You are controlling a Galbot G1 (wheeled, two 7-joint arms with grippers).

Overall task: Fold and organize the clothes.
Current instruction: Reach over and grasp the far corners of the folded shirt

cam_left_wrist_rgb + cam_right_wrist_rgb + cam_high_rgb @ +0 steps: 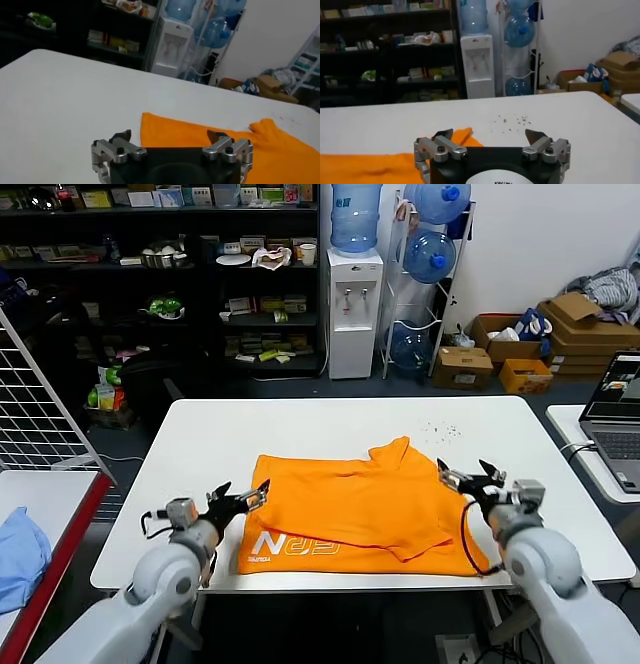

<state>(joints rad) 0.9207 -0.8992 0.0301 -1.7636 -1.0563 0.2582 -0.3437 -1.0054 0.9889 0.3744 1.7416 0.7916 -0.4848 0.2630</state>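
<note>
The orange T-shirt point(355, 509) lies on the white table point(300, 429), partly folded, with white lettering showing at its near left corner. My left gripper point(243, 499) is open and empty, just above the shirt's near left edge. My right gripper point(470, 479) is open and empty, just off the shirt's right edge. The shirt also shows beyond the open jaws in the left wrist view point(200, 132). In the right wrist view a sleeve tip point(465, 136) lies by one fingertip.
A light blue cloth point(20, 556) lies on a side table at the left. A laptop point(615, 419) sits on a table at the right. Small dark specks point(440, 427) dot the table's far right. Shelves, a water dispenser and boxes stand behind.
</note>
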